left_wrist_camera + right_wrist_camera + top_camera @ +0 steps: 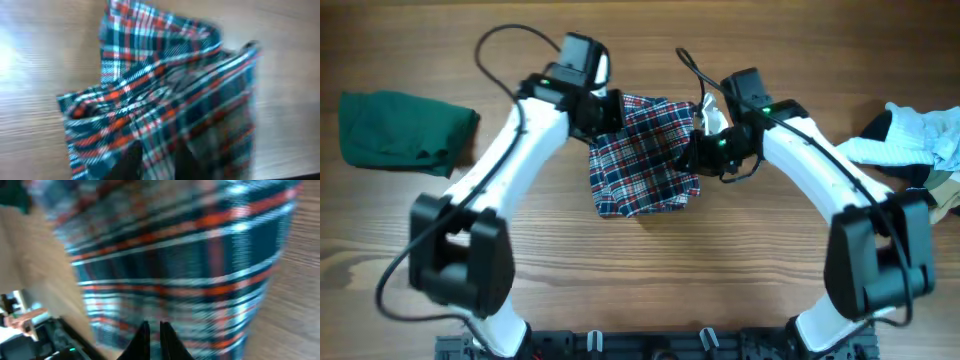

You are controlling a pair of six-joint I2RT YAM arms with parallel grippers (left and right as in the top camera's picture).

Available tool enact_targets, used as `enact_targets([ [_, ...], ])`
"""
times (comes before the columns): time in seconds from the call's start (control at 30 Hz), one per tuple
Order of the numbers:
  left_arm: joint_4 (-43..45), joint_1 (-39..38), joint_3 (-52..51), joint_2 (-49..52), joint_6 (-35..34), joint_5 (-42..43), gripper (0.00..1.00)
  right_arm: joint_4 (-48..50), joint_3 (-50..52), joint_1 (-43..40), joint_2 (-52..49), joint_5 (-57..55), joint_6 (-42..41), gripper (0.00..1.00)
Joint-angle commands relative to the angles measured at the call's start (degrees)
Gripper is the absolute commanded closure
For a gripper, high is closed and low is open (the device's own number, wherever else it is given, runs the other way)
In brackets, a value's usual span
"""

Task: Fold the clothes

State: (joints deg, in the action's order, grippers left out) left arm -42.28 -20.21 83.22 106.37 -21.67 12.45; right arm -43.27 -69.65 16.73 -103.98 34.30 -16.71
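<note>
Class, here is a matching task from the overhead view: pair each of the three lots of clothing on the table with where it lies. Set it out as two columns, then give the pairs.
Things:
1 plaid garment
2 green garment
3 white and pale blue pile

Places:
A the robot's right end of the table
B the middle
C the robot's left end

Pairs: 1-B, 2-C, 3-A.
</note>
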Motion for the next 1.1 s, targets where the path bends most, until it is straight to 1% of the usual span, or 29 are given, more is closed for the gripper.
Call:
enact_targets([
  [0.0,3.1,-0.8,-2.7,9.0,1.9,-4.6,0.83,0.4,-0.1,0.1,-6.2,-2.3,1.2,0.93],
  [0.07,3.3,-0.3,-2.7,11.7,1.9,-4.6,0.83,1.2,-0.1,0.1,-8.0,-2.4,1.7,0.92],
  [0.13,3.3,0.2,-2.7,12.3,1.9,-4.6,0.8,2.6,-0.2,0.1,-8.1,-2.4,1.7,0.92],
  [0.17,3.0,0.7,-2.6,12.2,1.7,-4.4,0.8,3.0,-0.2,0.1,-7.9,-2.2,1.7,0.92],
  [0.2,1.7,1.2,-2.1,11.5,1.2,-4.2,0.82,2.9,-0.3,0.1,-7.8,-2.1,1.8,0.92],
  [0.23,-0.5,2.2,-1.0,9.9,-1.1,-3.9,0.82,2.3,-0.7,0.1,-7.3,-0.8,4.4,0.89],
  [0.3,-2.2,4.5,1.0,5.3,-1.9,1.6,0.66,0.9,-1.5,0.1,-4.9,2.4,8.5,0.83],
  [0.33,-2.2,5.8,1.7,1.8,-1.9,5.6,0.58,-0.1,-2.1,-0.1,-2.1,3.1,10.9,0.73],
  [0.37,-2.0,6.5,1.8,-1.1,-1.9,7.6,0.55,-0.6,-2.4,-0.4,0.6,3.1,12.1,0.69],
  [0.43,-3.3,6.9,1.8,-6.9,-1.9,8.1,0.5,-0.1,-2.5,-1.6,6.6,2.8,12.4,0.49],
  [0.47,-4.1,6.8,1.8,-7.6,-1.9,8.1,0.48,0.2,-2.5,-2.2,8.4,2.8,12.2,0.4],
  [0.5,-6.6,6.8,1.8,-8.0,-2.8,8.1,0.38,0.1,-2.5,-2.6,9.5,2.8,12.2,0.37],
  [0.53,-9.0,6.8,1.7,-7.6,-4.9,8.1,0.33,-0.2,-2.5,-2.8,9.7,2.6,12.3,0.33],
  [0.57,-10.1,6.9,1.3,-7.0,-6.7,8.2,0.3,-0.8,-2.5,-2.8,9.6,1.9,12.2,0.28],
  [0.6,-10.0,6.9,-0.6,-5.9,-10.9,9.3,0.23,-1.2,-2.4,-2.8,9.6,1.5,12.3,0.27],
  [0.63,-9.1,7.1,-2.4,-5.3,-13.6,11.1,0.2,-1.6,-2.4,-2.8,9.6,1.5,12.1,0.27],
  [0.67,-7.7,7.5,-4.3,-5.1,-16.1,13.2,0.15,-1.9,-2.4,-2.8,9.5,1.0,11.6,0.29],
  [0.7,-6.2,7.8,-5.9,-5.1,-17.1,14.9,0.14,-2.7,-2.4,-2.8,9.1,-0.9,8.5,0.46],
  [0.73,-3.5,8.7,-8.6,-5.1,-18.3,17.3,0.14,-3.6,-2.4,-2.8,8.3,-1.5,6.1,0.71],
  [0.77,-1.4,9.6,-10.3,-5.1,-18.3,19.0,0.14,-3.6,-2.4,-2.6,7.1,-1.5,5.6,0.86],
  [0.8,0.5,11.0,-12.3,-5.1,-18.3,21.7,0.14,-1.7,-2.4,-1.9,5.3,-0.4,4.2,0.94],
  [0.83,1.4,12.2,-13.4,-5.1,-18.3,22.8,0.14,0.3,-2.4,-1.3,4.3,1.1,4.2,0.96],
  [0.87,2.1,14.0,-15.1,-5.1,-18.3,23.3,0.13,4.7,-2.4,0.0,1.9,1.5,0.3,0.96],
  [0.9,2.8,15.5,-16.4,-5.1,-18.3,23.5,0.09,7.8,-2.4,0.9,-0.5,1.3,-3.9,0.96],
  [0.93,4.2,17.2,-18.0,-5.1,-18.2,24.8,0.07,9.9,-2.4,1.5,-3.2,1.3,-8.3,0.96],
  [0.97,5.9,18.2,-19.4,-5.1,-17.8,26.8,0.04,11.1,-2.4,1.9,-5.6,1.3,-11.0,0.96],
  [1.0,8.5,19.1,-21.5,-5.1,-16.2,28.6,0.0,11.9,-2.4,2.2,-8.0,1.3,-13.5,0.96],
  [1.07,11.3,19.9,-24.7,-5.0,-12.4,28.7,0.0,12.6,-2.4,2.4,-11.1,1.3,-15.2,0.96],
])
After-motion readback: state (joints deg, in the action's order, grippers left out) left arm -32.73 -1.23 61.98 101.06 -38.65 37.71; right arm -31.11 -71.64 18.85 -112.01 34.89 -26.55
